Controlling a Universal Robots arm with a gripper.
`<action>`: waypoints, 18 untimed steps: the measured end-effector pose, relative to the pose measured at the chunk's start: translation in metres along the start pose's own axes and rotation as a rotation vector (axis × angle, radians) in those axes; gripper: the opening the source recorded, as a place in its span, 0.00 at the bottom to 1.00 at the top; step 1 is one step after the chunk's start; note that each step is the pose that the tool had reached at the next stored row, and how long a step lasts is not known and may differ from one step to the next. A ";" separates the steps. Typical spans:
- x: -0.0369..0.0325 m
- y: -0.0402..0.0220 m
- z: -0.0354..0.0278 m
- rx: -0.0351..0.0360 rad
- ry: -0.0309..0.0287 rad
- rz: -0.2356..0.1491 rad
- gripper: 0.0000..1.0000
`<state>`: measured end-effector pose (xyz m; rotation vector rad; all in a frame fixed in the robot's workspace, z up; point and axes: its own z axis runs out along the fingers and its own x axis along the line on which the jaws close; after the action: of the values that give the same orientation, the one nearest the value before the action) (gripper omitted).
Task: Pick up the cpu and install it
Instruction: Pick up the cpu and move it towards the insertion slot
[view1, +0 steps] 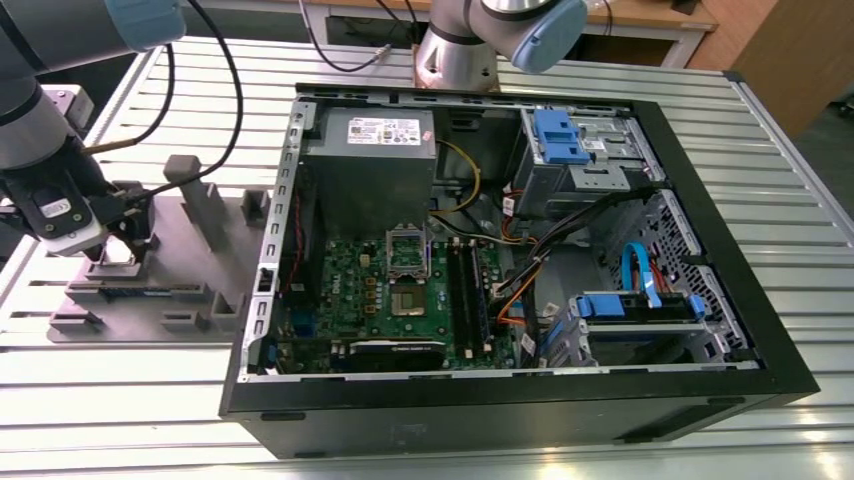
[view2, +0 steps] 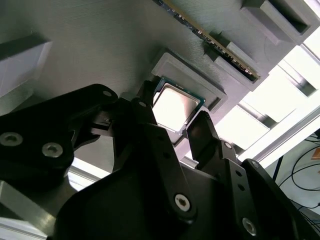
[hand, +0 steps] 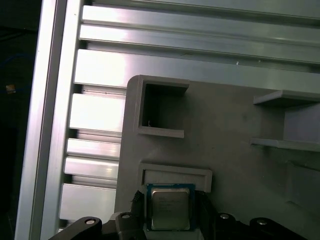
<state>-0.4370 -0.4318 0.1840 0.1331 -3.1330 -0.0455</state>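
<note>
The black two-fingered gripper (view2: 174, 112) is part open around the small, flat, square, silver-topped cpu (view2: 176, 104). The chip is sitting directly between the fingertips, over the grey plastic fixture tray (hand: 235, 150), well apart from the open black computer case (view1: 507, 410).

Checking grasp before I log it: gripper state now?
Gripper: part open around the cpu, at its pocket on the grey fixture.
</note>
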 end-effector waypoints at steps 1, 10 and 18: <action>0.0000 0.0000 0.0000 0.0000 0.0000 0.000 0.54; 0.0000 0.0000 0.0000 0.0000 0.0000 0.001 0.54; 0.0000 0.0000 0.0000 0.0000 0.0000 0.001 0.47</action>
<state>-0.4369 -0.4318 0.1841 0.1314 -3.1331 -0.0455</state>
